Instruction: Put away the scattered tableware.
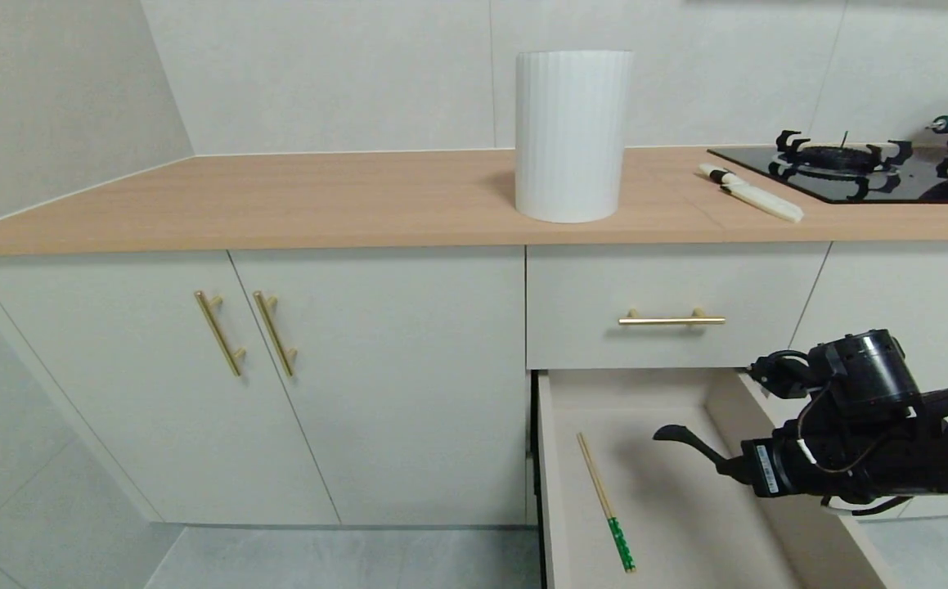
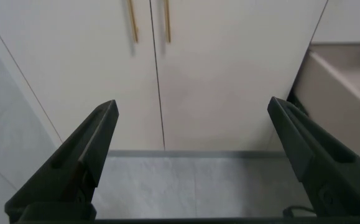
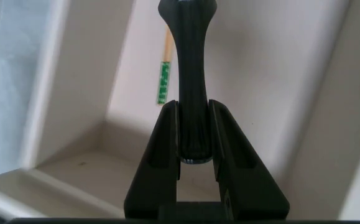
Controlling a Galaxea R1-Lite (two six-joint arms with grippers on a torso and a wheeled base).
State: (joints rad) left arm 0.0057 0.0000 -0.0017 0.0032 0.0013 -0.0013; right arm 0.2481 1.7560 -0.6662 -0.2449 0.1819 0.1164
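black fingers of the right gripper [image 3: 194, 107] are closed tight on the handle of a black spoon [image 1: 680, 437]. the spoon is held over the open drawer [image 1: 547, 458], with its round end pointed to the left. a pair of chopsticks [image 1: 604, 511] with green ends is laid on the drawer floor, near the left wall. the left gripper [image 2: 192, 107] is held low by the cupboard doors [image 1: 318, 368], its fingers wide open with nothing in them. farther back, on the surface [image 1: 277, 204], a tall white pot [image 1: 572, 135] is stood, and a white knife [image 1: 756, 196] is laid between it and the stove [image 1: 850, 172].
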